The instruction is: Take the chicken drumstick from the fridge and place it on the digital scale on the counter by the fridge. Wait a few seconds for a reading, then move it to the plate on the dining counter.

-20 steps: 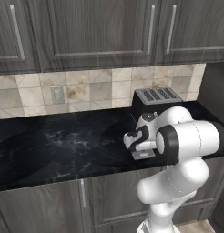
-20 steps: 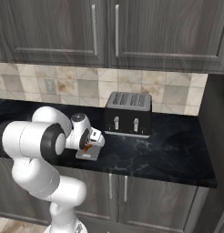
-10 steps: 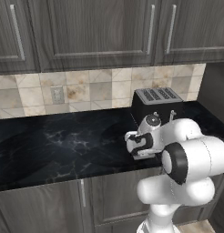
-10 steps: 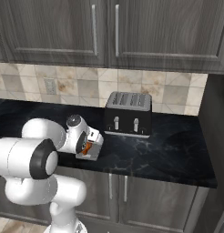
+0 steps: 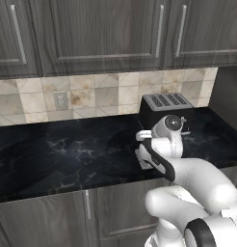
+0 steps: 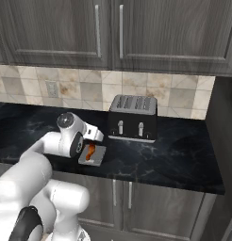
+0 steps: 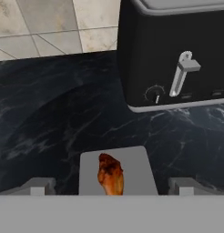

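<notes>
- Drumstick [image 7: 110, 175]: lies on the scale [image 7: 136, 168], low centre of the hand view. Orange-brown, long axis running up-down in that frame, its lower end cut off by the bottom band.
- In the right base view, drumstick [image 6: 90, 150] shows as an orange sliver on the scale [image 6: 95, 156], left of centre, partly hidden by the white hand.
- Scale: flat light-grey slab on the black counter [image 7: 50, 118], just in front of the toaster [image 7: 177, 54] and apart from it; dark marble shows between them.
- Left base view: the scale is mostly behind the wrist; a pale edge at [image 5: 142, 161] may be it, cannot be sure.
- Gripper [image 7: 110, 187]: two grey fingertips at lower left and lower right of the hand view, one on each side of the scale, spread wide. Neither tip touches the drumstick; clear gaps on both sides. Nothing held.
- Hand hangs over the scale in the right base view, centre-left; arm rises from lower left.
- Toaster [image 6: 133, 118]: black, slots on top, two levers on the front, standing against the tile backsplash [image 6: 179, 96], centre of the right base view.
- Left base view: toaster [image 5: 164, 110] right of centre, wrist in front of it.
- Dark wood-grain cabinets [image 5: 101, 34] fill the top of both base views.
- Wall outlet [image 5: 59, 100] on the tiles, left of the toaster.
</notes>
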You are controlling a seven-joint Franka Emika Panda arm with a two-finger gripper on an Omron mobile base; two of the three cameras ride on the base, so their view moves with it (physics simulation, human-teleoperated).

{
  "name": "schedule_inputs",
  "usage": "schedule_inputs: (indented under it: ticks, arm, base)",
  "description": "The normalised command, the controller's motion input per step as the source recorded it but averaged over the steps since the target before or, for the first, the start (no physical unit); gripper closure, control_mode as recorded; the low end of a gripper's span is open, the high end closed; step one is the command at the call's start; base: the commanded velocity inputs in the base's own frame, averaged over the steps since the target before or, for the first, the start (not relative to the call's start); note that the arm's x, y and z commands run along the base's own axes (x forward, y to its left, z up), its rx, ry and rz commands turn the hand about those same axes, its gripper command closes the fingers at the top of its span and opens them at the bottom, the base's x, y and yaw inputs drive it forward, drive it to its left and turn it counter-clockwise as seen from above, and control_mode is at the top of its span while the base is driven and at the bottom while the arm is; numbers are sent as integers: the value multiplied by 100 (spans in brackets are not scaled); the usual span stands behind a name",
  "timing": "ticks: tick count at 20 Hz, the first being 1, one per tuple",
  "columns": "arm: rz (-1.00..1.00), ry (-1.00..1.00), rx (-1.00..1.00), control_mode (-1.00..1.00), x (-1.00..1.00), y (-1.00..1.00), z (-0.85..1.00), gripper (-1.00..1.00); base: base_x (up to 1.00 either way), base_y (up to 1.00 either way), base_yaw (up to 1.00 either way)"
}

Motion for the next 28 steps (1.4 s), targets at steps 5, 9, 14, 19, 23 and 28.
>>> schedule_inputs:
  ticks: [5, 9, 14, 19, 23, 28]
  arm:
    - [0, 0, 0, -100, -21, 0, 37, -100]
    - [0, 2, 0, -100, -9, 0, 0, -100]
    - [0, 0, 0, -100, -2, 0, 0, -100]
    - [0, 0, 0, -100, 0, 0, 0, -100]
    - [0, 1, 0, -100, 0, 0, 0, -100]
    - [0, 0, 0, -100, 0, 0, 0, -100]
  base:
    - [0, 0, 0]
    - [0, 0, 0]
    - [0, 0, 0]
    - [0, 0, 0]
    - [0, 0, 0]
    - [0, 0, 0]
